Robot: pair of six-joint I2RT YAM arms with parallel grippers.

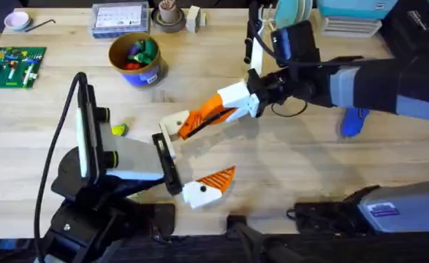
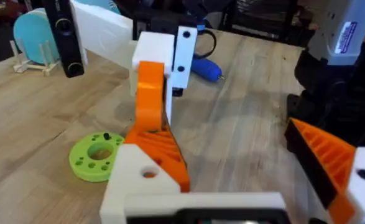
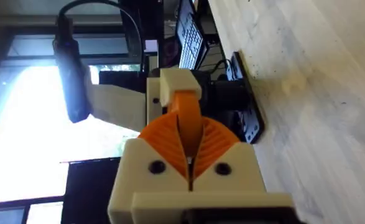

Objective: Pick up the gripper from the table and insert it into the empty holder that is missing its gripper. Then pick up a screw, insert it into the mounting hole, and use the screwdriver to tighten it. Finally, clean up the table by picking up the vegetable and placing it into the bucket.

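I see the ribbed orange gripper [image 3: 187,113] tip-to-tip with the white holder [image 1: 172,125]. The blue screwdriver [image 1: 353,123] lies far right, the yellow-green vegetable [image 1: 118,130] below the tan bucket [image 1: 144,76].

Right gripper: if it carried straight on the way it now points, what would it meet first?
Most likely the white finger block on the left gripper, just beyond the orange tip the right gripper holds; depth is unclear.

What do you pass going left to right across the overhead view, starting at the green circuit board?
Green circuit board → vegetable → bucket → right gripper, reaching in toward the middle → screwdriver.
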